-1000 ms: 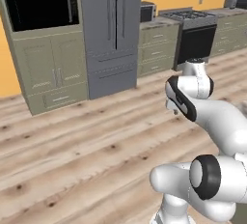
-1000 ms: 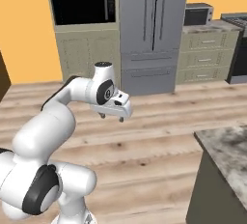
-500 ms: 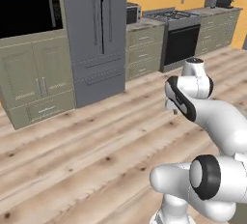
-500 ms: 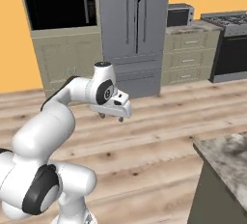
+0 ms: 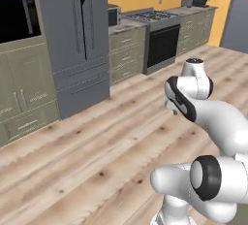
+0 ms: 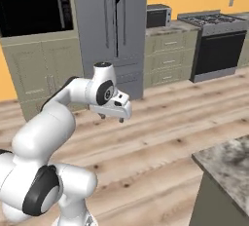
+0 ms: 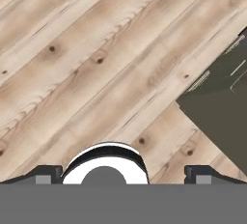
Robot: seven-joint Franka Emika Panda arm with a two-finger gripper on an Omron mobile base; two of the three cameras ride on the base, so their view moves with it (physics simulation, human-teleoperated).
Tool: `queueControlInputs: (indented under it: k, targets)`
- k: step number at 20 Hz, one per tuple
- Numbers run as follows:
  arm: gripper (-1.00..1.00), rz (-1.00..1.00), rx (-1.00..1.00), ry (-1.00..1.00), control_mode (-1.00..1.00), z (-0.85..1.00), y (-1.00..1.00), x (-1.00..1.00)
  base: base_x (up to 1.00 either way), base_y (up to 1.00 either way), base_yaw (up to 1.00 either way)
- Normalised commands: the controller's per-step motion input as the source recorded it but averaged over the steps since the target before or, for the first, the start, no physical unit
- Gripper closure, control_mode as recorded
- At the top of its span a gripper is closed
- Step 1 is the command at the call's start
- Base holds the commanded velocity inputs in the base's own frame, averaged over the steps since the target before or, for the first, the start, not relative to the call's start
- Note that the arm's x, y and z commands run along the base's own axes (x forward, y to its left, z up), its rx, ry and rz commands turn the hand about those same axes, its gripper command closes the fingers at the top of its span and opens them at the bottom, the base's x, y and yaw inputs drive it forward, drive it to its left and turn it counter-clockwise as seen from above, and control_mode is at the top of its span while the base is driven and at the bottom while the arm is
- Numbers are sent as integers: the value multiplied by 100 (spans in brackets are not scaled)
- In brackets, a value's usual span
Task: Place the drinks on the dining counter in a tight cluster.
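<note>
The built-in oven (image 6: 36,13) stood at the left, then the grey fridge (image 6: 114,25), then the black range (image 6: 219,47) along the far wall. The gripper (image 6: 111,118) hung over bare wood floor (image 6: 160,137), jaws wide apart and empty. No drinks were in sight; a corner of the dining counter (image 6: 228,164) showed at lower right. The step looked like driving, best done with the arm tucked until the bottles appeared.

I see my white arm (image 5: 203,122) folded over bare wood floor (image 5: 97,156), facing a grey fridge (image 5: 77,40), olive cabinets (image 5: 22,98) and a black stove (image 5: 157,44).
</note>
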Motion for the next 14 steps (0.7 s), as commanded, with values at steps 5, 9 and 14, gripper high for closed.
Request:
queueControlInputs:
  k: [5, 9, 14]
  targets:
    - [-100, 0, 0, 0, 100, 0, 0, 0, 57, 0, -33]
    - [-100, 0, 0, 0, 100, 0, 0, 0, 59, 0, -32]
    - [-100, 0, 0, 0, 100, 0, 0, 0, 62, 0, -30]
